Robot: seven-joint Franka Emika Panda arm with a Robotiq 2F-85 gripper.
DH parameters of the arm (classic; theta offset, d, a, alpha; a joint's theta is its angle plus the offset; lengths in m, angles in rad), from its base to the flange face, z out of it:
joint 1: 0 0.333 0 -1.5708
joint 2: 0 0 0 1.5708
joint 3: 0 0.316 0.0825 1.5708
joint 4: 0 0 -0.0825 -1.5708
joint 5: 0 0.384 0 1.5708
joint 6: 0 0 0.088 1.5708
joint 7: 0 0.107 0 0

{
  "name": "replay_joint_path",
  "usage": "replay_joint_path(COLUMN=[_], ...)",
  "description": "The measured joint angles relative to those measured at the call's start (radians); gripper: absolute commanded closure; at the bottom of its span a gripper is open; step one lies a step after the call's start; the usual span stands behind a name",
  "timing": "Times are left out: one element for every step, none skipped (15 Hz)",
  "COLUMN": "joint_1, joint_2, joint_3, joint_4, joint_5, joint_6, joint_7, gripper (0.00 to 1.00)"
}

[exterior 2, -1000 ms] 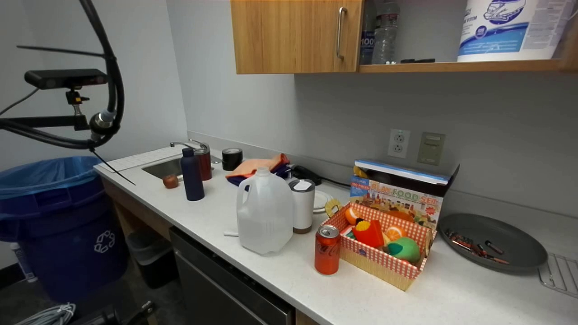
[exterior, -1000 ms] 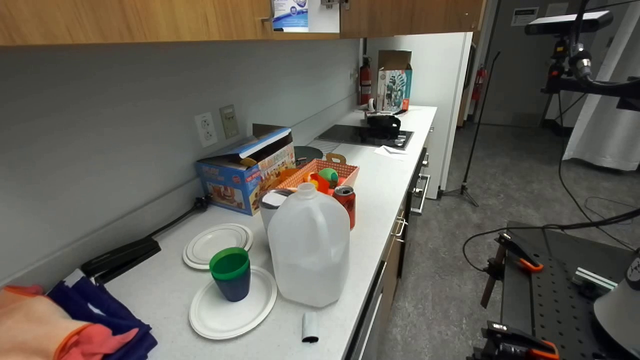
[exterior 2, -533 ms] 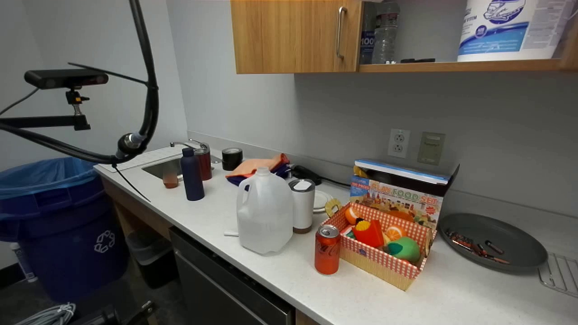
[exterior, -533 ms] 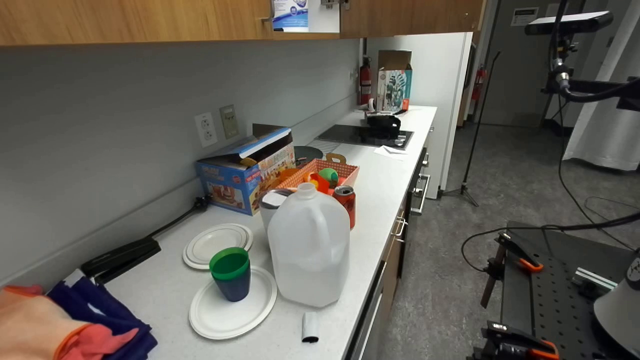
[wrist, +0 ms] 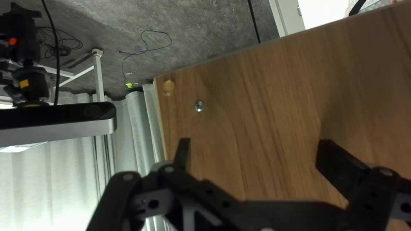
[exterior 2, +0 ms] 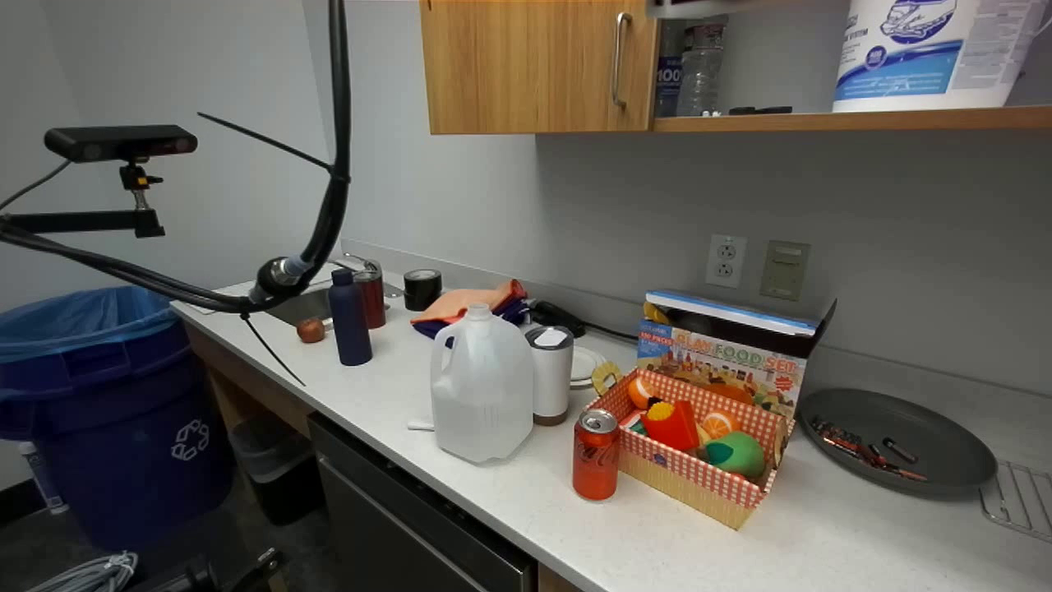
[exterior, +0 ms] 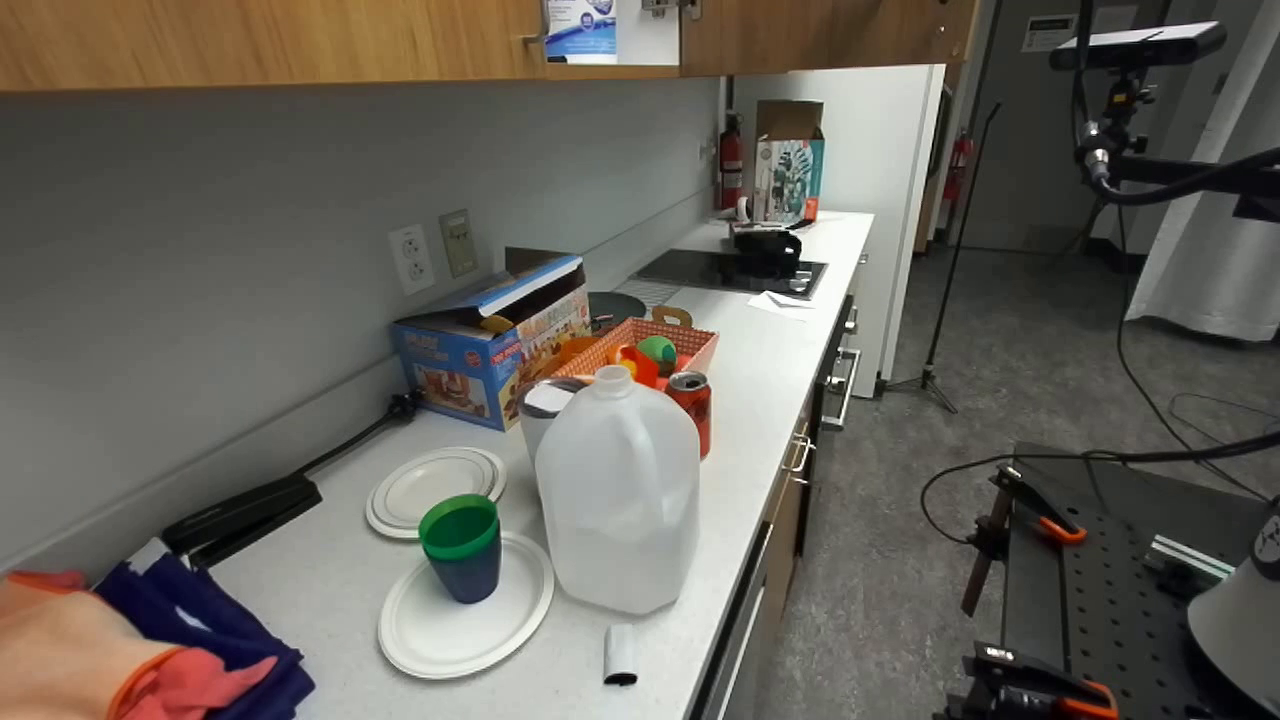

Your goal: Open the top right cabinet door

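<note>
Presently, your gripper (wrist: 255, 146) stands with its jaws spread wide and holds nothing. In the wrist view, both fingers (wrist: 337, 163) appear in front of the door (wrist: 253, 106); you cannot tell whether either one touches it. Note the screw (wrist: 198, 106) and the round recess (wrist: 168, 87) near the door's corner. To the left in this view, you see a camera (wrist: 64, 124) and a pale curtain (wrist: 64, 181).

In an exterior view, you see the door swung out from the cabinet (exterior: 610, 71), beside a metal hinge (exterior: 660, 5). Through the opening you see a tub (exterior 2: 912, 74) and, apart from it, bottles (exterior 2: 703, 70), all on the cabinet's shelf (exterior 2: 822, 122). The adjacent front (exterior 2: 526, 74), with a vertical handle (exterior 2: 618, 62), is closed.

Below the cabinet, on the counter (exterior 2: 822, 555), a jug (exterior 2: 485, 403) stands upright with a tumbler (exterior 2: 551, 378) just beside it. A red can (exterior 2: 597, 460) stands upright just beside a basket (exterior 2: 690, 492) of toy food (exterior 2: 674, 425). Behind the basket you see a box (exterior 2: 748, 362) with a raised flap; to the basket's right lies a pan (exterior 2: 949, 436) holding small items (exterior 2: 863, 450). In an exterior view, cups (exterior: 470, 575) stand on a plate (exterior: 425, 640), with more plates (exterior: 420, 490) near them. At the left of an exterior view, near the counter's end, you see a blue bin (exterior 2: 107, 460) with a plastic liner (exterior 2: 90, 319)
</note>
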Motion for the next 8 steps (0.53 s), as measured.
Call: replay_joint_path(joint_1=[-0.005,-0.011,-0.016,-0.021,-0.026,-0.031,-0.035,-0.039], joint_2=[0.015,0.028,0.041,0.055,0.068,0.081,0.095,0.107], joint_3=[-0.007,-0.014,-0.022,-0.030,-0.036,-0.042,-0.049,-0.054], joint_4=[0.012,0.022,0.031,0.041,0.051,0.062,0.073,0.084], joint_5=[-0.006,-0.012,-0.019,-0.025,-0.031,-0.035,-0.036,-0.037], joint_6=[0.005,0.011,0.019,0.026,0.032,0.036,0.040,0.043], joint_7=[0.017,0.035,0.053,0.069,0.085,0.100,0.111,0.122], gripper=[0.00,0.00,0.00,0.00,0.00,0.00,0.00,0.00])
